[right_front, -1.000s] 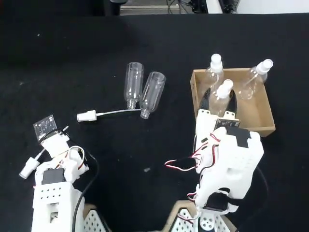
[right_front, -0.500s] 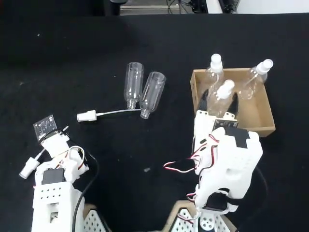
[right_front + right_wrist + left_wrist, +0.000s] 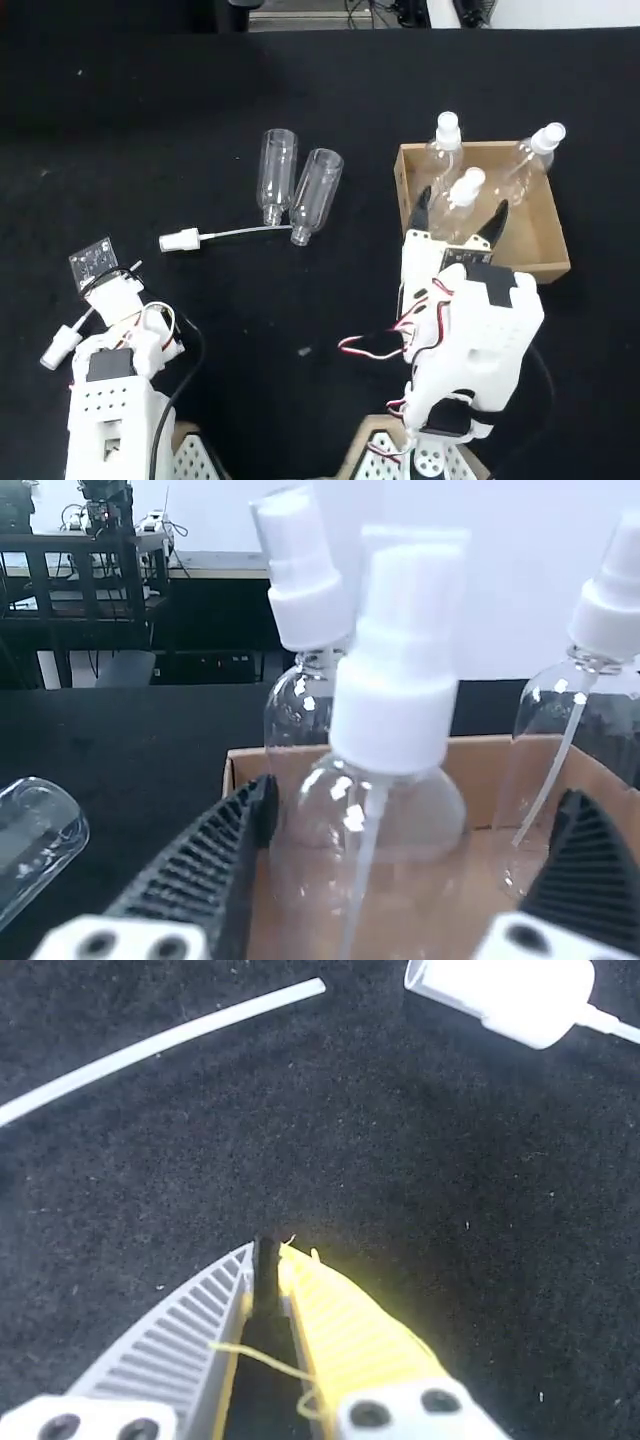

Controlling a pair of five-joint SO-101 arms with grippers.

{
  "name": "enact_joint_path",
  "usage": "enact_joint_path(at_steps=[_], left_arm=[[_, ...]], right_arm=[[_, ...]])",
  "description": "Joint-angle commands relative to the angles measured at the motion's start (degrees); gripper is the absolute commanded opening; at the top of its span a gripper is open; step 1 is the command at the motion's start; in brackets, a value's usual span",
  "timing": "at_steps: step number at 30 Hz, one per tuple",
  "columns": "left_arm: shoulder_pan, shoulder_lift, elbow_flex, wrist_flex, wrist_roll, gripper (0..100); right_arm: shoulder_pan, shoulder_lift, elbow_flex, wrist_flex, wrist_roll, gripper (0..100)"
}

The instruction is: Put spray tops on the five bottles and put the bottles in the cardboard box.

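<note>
Idling well left of the cardboard box (image 3: 402, 190), the left gripper (image 3: 268, 1252) is pinched empty beside a loose spray top (image 3: 500, 995). The right gripper (image 3: 461, 200) gapes wide around a capped bottle (image 3: 462, 192) standing inside the box, likely to leave it there. Farther off, left of the box, two uncapped bottles (image 3: 315, 190) lie awaiting tops.

Three capped bottles (image 3: 447, 150) stand in the cardboard box (image 3: 403, 190); two uncapped bottles (image 3: 318, 190) lie outside, seemingly touching.

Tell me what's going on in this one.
The right gripper is open on either side of a capped bottle in the cardboard box, alongside two more capped bottles. Two bottles without tops lie side by side on the table, one spray top next to them, a second spray top by the left arm. The left gripper is shut and empty.
</note>
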Motion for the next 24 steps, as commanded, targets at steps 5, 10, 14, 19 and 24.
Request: enact_joint_path(at_steps=[5,10,14,19,24], left_arm=[[-0.4,-0.2,0.1,-0.6,0.3,4],[-0.4,-0.2,0.1,-0.6,0.3,4],[-0.4,-0.2,0.1,-0.6,0.3,4],[-0.4,-0.2,0.1,-0.6,0.3,4],[-0.4,-0.2,0.1,-0.6,0.3,4]], right_arm=[[-0.7,-10.9,8.0,-0.1,0.4,36.1],[-0.9,-17.8,11.6,0.3,0.5,36.1],[-0.6,-21.5,12.0,5.6,0.4,36.1],[-0.8,-25.6,12.2,10.1,0.1,36.1],[-1.0,-29.9,15.2,10.8,0.3,36.1]])
